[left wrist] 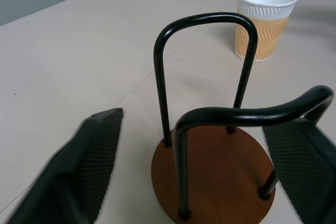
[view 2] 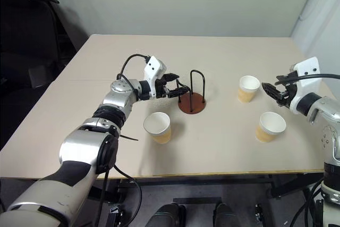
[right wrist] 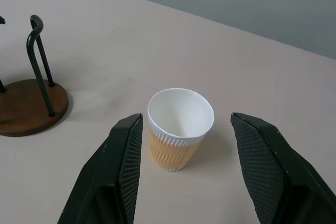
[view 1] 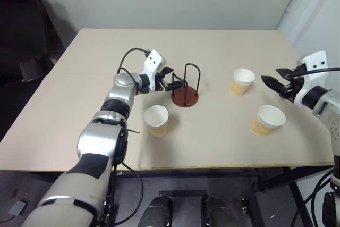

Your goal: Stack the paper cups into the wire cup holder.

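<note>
The left gripper (view 1: 177, 84) is held level, jaws wide astride the wire cup holder (view 1: 185, 97) – the right gripper (view 1: 272, 84), half open, is aimed at 1 of 3 paper cups (view 1: 242, 82).

Lighting even, bright, diffuse, from overhead. Desk (view 1: 212, 147) evenly lit, no glare. Shadows soft and short: faint one beside each cup (view 1: 156, 120), small dark patch under the holder (view 1: 185, 97). Far left corner of room dim. Head views sharp, slight bowing at edges. Left wrist view: near black fingers (left wrist: 79, 171) blurred, holder wire sharp, far cup soft. Right wrist view crisp.
</note>
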{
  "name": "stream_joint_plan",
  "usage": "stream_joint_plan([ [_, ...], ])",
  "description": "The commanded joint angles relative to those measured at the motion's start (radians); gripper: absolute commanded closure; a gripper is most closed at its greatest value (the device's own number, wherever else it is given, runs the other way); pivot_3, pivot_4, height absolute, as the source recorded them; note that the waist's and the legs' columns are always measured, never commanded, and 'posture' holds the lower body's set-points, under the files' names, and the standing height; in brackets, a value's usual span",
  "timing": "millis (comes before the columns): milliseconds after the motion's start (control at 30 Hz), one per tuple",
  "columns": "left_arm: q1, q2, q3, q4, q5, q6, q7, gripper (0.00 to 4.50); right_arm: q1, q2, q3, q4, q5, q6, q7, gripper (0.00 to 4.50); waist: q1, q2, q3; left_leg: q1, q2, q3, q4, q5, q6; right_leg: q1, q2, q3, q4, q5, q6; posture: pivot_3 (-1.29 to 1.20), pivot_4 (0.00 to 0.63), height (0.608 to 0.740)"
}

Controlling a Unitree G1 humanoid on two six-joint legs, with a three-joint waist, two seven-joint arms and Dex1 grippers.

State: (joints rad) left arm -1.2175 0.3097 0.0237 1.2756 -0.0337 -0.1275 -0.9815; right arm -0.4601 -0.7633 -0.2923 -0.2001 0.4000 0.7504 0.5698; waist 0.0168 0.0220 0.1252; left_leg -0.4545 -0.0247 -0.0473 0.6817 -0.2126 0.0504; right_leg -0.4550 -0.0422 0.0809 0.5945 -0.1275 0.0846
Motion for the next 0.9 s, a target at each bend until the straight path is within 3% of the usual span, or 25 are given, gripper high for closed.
stream_joint_plan([
  [33, -0.032, -0.002, 0.016, -0.007, -0.005, 0.007, -0.025, 1.67, -0.001, -0.01, -0.047, -0.038, 0.014, -0.008, -0.014, 1.84, 0.0, 0.0, 0.0, 0.0, 0.0, 0.0, 0.0, 0.0, 0.0, 0.0, 0.0, 0.0, 0.0, 0.0, 0.0, 0.0, 0.15, 0.74],
  [267, -0.031, -0.001, 0.029, -0.009, -0.015, 0.017, -0.07, 4.32, 0.01, -0.013, -0.055, -0.04, 0.017, -0.011, -0.023, 1.84, 0.0, 0.0, 0.0, 0.0, 0.0, 0.0, 0.0, 0.0, 0.0, 0.0, 0.0, 0.0, 0.0, 0.0, 0.0, 0.0, 0.15, 0.74],
  [300, -0.032, -0.001, 0.031, -0.009, -0.017, 0.02, -0.08, 4.45, 0.011, -0.013, -0.055, -0.039, 0.016, -0.012, -0.024, 1.84, 0.0, 0.0, 0.0, 0.0, 0.0, 0.0, 0.0, 0.0, 0.0, 0.0, 0.0, 0.0, 0.0, 0.0, 0.0, 0.0, 0.15, 0.74],
  [633, -0.044, -0.015, 0.038, -0.012, -0.019, 0.027, -0.121, 4.45, 0.013, -0.013, -0.052, -0.033, 0.013, -0.02, -0.028, 1.84, 0.001, 0.0, 0.0, 0.0, 0.0, 0.0, 0.0, 0.0, 0.0, 0.0, 0.0, 0.0, 0.0, 0.001, 0.001, 0.0, 0.15, 0.74],
  [900, -0.038, -0.099, 0.025, -0.05, -0.026, 0.024, -0.185, 4.45, 0.015, -0.01, -0.051, -0.032, 0.013, -0.023, -0.031, 1.84, 0.008, 0.0, 0.0, 0.0, 0.0, 0.0, 0.0, 0.0, 0.001, 0.001, 0.0, 0.0, -0.001, 0.001, 0.002, 0.0, 0.15, 0.74],
])
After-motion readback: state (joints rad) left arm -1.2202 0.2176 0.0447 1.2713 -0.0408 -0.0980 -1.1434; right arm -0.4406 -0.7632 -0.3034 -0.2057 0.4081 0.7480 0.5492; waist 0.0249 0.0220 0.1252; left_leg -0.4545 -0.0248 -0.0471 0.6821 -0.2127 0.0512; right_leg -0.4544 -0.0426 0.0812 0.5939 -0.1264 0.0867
